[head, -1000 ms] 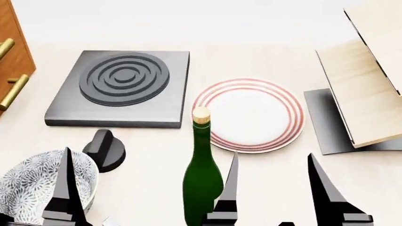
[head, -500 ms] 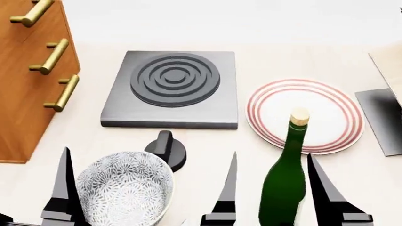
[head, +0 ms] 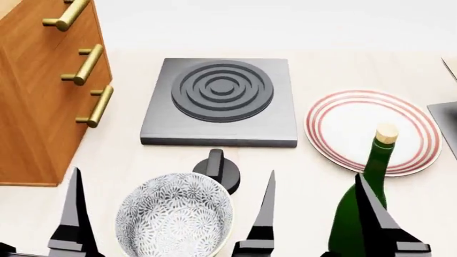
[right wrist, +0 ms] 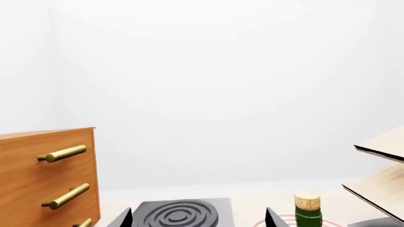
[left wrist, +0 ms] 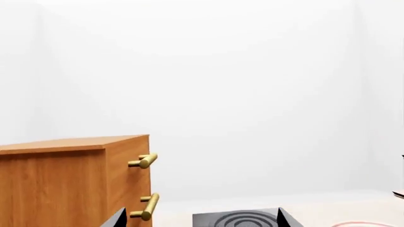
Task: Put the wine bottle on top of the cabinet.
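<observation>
Bowl (head: 175, 220) sits in front of the hob (head: 220, 101), knob (head: 218, 168) between them; plate (head: 373, 131) right of hob, cabinet (head: 44, 96) left. Bottle (head: 363, 206) upright right of the bowl, partly behind the right pincer's (head: 314, 214) finger. Both pincers low, spread wide, empty; left pincer (head: 171, 214) is left of the bowl.
</observation>
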Tool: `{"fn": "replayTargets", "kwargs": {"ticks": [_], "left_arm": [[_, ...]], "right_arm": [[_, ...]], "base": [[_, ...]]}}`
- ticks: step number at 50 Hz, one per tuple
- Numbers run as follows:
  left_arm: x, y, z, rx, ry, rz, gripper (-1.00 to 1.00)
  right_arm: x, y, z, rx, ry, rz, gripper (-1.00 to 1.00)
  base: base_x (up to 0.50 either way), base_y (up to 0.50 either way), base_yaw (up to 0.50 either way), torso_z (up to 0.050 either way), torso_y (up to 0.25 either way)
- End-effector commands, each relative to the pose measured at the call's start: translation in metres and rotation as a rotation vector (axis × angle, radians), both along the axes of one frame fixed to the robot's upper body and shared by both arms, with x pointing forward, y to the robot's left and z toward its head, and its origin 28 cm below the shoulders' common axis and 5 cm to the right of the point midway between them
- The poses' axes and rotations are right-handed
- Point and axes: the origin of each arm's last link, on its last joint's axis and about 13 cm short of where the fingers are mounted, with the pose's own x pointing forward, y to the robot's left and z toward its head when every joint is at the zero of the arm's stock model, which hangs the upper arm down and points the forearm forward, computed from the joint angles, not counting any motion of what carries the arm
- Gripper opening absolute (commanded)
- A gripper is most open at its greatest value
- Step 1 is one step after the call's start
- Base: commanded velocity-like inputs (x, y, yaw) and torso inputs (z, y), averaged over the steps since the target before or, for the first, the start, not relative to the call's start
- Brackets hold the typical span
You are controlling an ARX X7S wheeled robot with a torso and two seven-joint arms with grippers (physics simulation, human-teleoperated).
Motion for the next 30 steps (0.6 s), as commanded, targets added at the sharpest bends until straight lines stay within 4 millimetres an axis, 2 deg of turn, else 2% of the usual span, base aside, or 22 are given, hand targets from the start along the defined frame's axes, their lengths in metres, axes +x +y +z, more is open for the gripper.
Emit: {"fn": "replayTargets", "kwargs": {"ticks": [1, 9, 20, 24, 30], "left_arm": [[0.001, 0.0, -0.001, -0.003, 0.005, -0.003, 1.0], [0.001, 0.002, 0.001, -0.008, -0.001, 0.0, 1.0], [0.0, 0.003, 0.004, -0.016, -0.002, 0.0, 1.0], [0.0, 0.003, 0.004, -0.018, -0.004, -0.002, 1.0], [0.001, 0.003, 0.005, -0.017, -0.005, 0.001, 1.0]], "right_arm": [[0.002, -0.007, 0.001, -0.007, -0.003, -0.048, 1.0], [0.014, -0.018, 0.005, -0.059, -0.008, -0.144, 1.0], [0.039, -0.029, 0.029, -0.096, -0.004, -0.218, 1.0], [0.058, -0.039, 0.026, -0.157, 0.045, -0.272, 1.0], [0.068, -0.043, 0.026, -0.159, 0.064, -0.286, 1.0]], "base": [[0.0, 0.0, 0.0, 0.0, 0.0], [0.0, 0.0, 0.0, 0.0, 0.0], [0.0, 0.0, 0.0, 0.0, 0.0], [0.0, 0.0, 0.0, 0.0, 0.0], [0.0, 0.0, 0.0, 0.0, 0.0]]}}
